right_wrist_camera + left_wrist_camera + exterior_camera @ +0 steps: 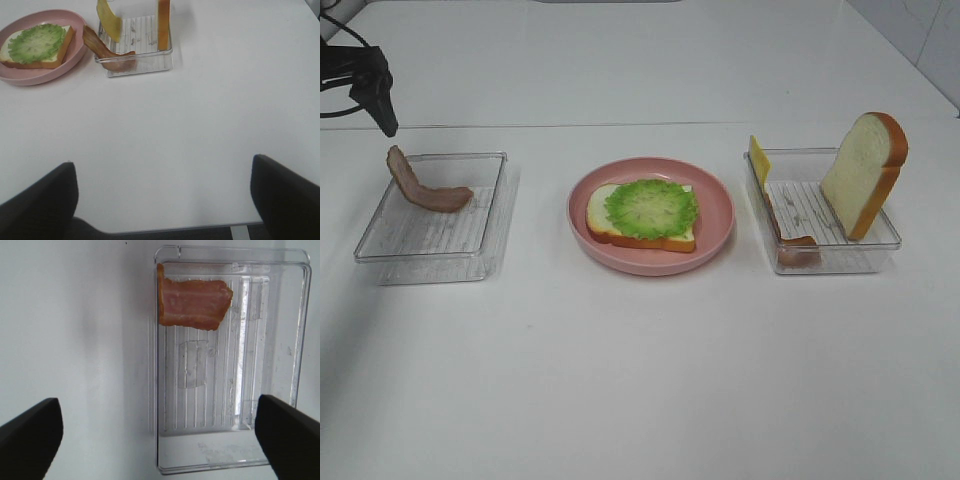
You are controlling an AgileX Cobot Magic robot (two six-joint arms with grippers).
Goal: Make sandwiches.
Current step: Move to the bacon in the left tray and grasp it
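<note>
The bread slice (598,215) topped with lettuce (651,208) sits on the pink plate (720,210) in the middle of the table (640,380). One bacon strip (425,190) leans in the tray (420,235) near the left edge. The left hand (160,440) hangs above it, spread wide. The right hand (162,197) is wide too, holding nothing.

Bright even light, soft shadows, slightly soft focus

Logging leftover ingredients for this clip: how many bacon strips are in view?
2. One bacon strip lies in the left tray; the other bacon strip leans against the plate-side wall of the right tray, by the cheese. The lettuce on the plate might hide more.
</note>
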